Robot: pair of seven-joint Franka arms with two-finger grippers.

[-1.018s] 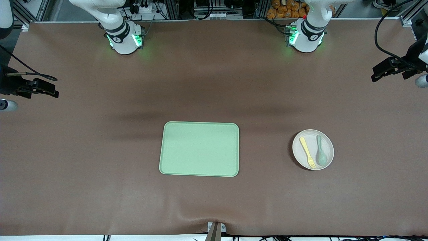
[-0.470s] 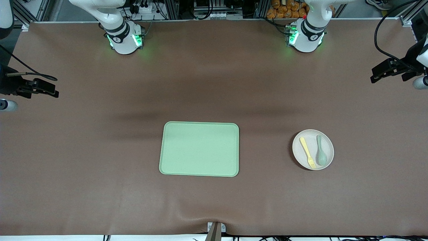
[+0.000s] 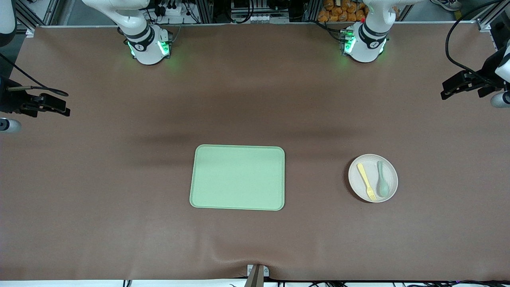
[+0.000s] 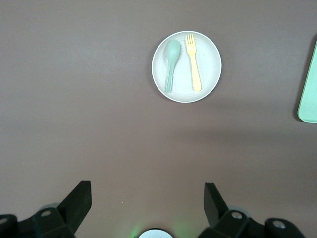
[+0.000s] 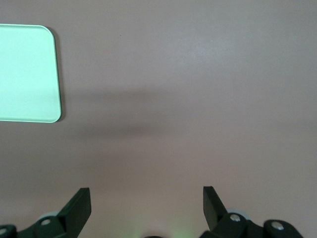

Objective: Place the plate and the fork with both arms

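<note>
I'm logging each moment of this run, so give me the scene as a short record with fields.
plate: on the table toward the left arm's end, beside the tray
fork: lying on the plate, beside the spoon
spoon: on the plate
tray: mid-table, nothing on it
left gripper: open, high over bare table, holding nothing
right gripper: open, high over bare table, holding nothing
progress: nothing grasped yet

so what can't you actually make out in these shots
- Front view: the left gripper and right gripper sit at the frame's edges, with the arms above them cut off.
- Right wrist view: the plate, fork and spoon lie outside the frame; only a corner of the tray shows.
- Left wrist view: the plate, fork and spoon show, but the tray is cut off by the edge.
</note>
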